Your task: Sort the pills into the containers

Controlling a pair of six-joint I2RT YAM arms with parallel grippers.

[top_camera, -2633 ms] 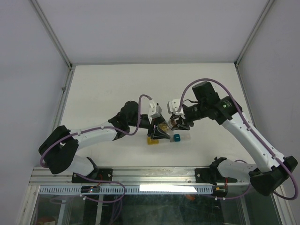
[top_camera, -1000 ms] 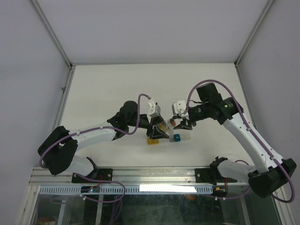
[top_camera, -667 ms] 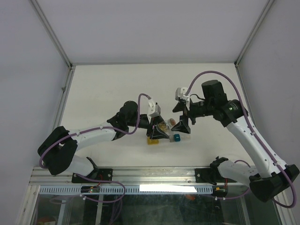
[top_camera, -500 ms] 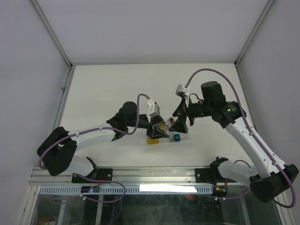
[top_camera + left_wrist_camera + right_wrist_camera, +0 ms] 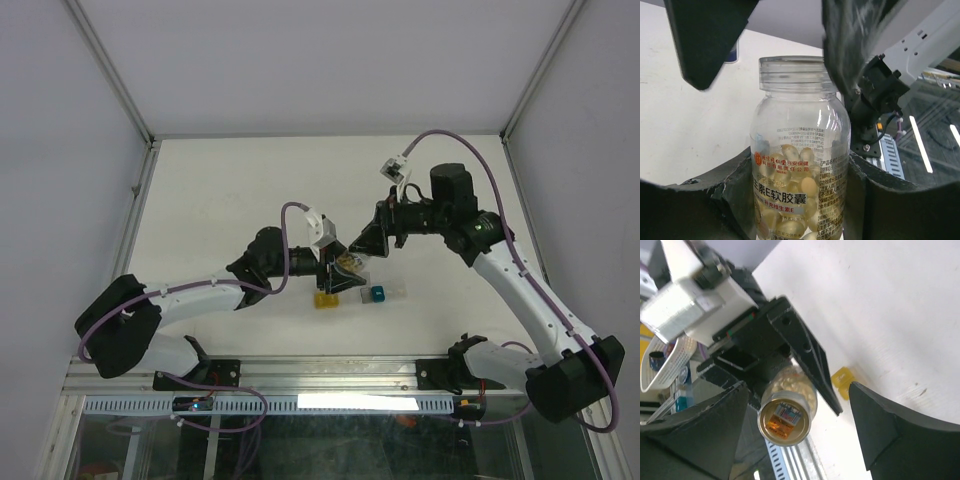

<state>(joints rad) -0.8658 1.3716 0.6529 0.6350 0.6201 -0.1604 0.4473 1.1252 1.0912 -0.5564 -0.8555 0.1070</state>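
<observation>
Clear plastic is what my left gripper (image 5: 338, 277) is clamped on: a small pill bottle (image 5: 799, 165), held by its body between both fingers with its neck pointing away from my left wrist. The pills (image 5: 796, 187) are inside it, pale yellow softgels filling roughly the lower half. I judge the bottle light and fairly stiff but smooth and round, so it could spin or slide in a weak pinch. The labelled body is the safe place for a firm hold, and the ribbed neck is the place to take it from the other end. The softgels look glossy and squashy, likely to roll away and to dent if pressed hard. My right gripper (image 5: 368, 240) stands with its jaws wide apart on either side of the bottle's neck end, apparently touching nothing. That end shows a small round label, and I cannot tell whether it is sealed. On the worktop (image 5: 250, 190) just below my left gripper sit the containers: a yellow cell (image 5: 324, 300) and a teal cell (image 5: 378, 293). Their contents are too small to make out.
</observation>
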